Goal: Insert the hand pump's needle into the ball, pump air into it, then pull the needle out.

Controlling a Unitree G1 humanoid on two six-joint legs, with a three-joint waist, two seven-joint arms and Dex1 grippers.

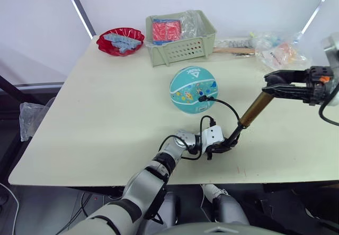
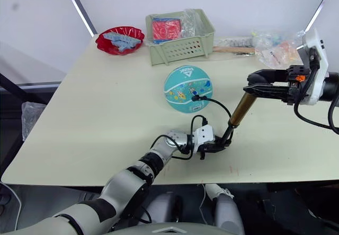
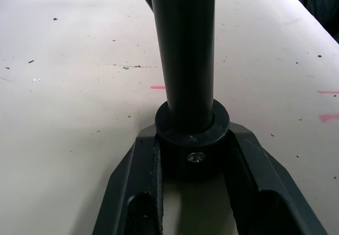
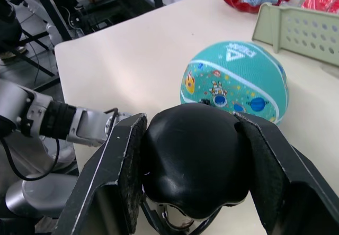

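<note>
One teal ball (image 1: 193,89), one hand pump (image 1: 255,109) held between two grippers, left gripper (image 1: 221,146) and right gripper (image 1: 271,83), one green basket (image 1: 181,38), one red bowl (image 1: 120,41), one cream table (image 1: 95,118)

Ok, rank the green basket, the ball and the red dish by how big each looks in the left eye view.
Largest to smallest:
1. green basket
2. ball
3. red dish
The ball and dish look close in width, and the ball sits nearer the camera, so that pair is unsure.
</note>
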